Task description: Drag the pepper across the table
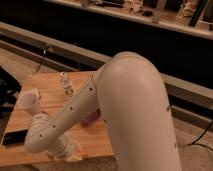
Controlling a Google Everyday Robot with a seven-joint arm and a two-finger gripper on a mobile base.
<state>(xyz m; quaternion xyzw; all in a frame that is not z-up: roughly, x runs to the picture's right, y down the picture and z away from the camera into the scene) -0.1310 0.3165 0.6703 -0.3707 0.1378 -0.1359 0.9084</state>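
Gripper (75, 154) low at table (47, 85) front edge.

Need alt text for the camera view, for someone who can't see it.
The white arm fills the frame, reaching down to the near edge of the wooden table, where the hand sits low. A white cup stands at left; a purple bowl peeks from behind the arm. A small orange bit of the pepper is visible at the fingertips.

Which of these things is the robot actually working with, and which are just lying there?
In the job: table; gripper, low at the table's near edge; the pepper, partly visible in the gripper.
Just lying about: white cup; purple bowl; small clear object; black flat thing.
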